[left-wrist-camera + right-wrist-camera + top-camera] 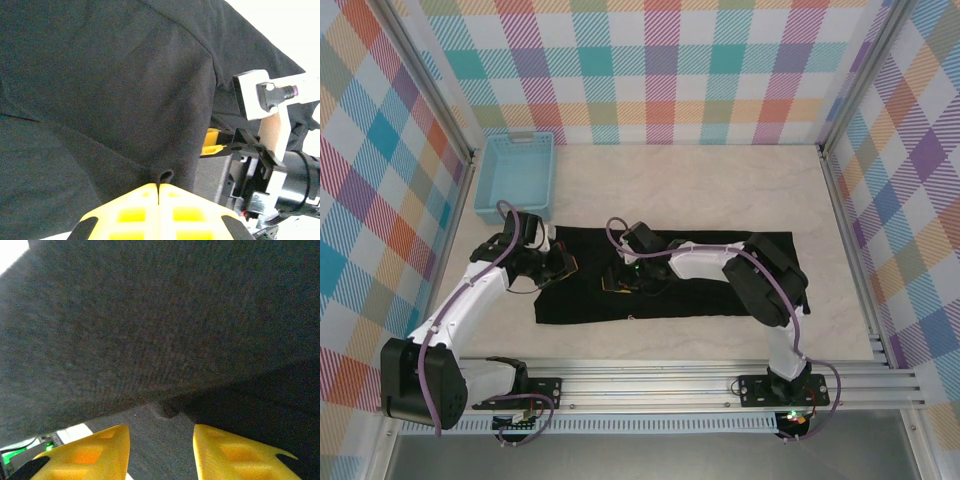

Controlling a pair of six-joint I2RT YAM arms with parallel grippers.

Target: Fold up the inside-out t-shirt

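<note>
- The left gripper point(159, 189) has its two yellow plastic fingers pressed together, with a small pucker of black cloth pinched at their tips.
- That cloth is the inside-out t-shirt point(720, 298), a soft black garment lying spread flat across the middle of the pale table point(700, 190), its long side running left to right.
- From above, the left gripper sits at the shirt's left edge.
- The right gripper point(160, 429) has its yellow fingers standing apart, low over the black cloth. A fold edge lies just beyond the gap, and nothing is clamped between them.
- From above, the right gripper is over the shirt's left-middle part, near the left gripper.
- A light blue rectangular plastic basket point(513, 212) stands beyond the shirt's far left corner, apart from it.
</note>
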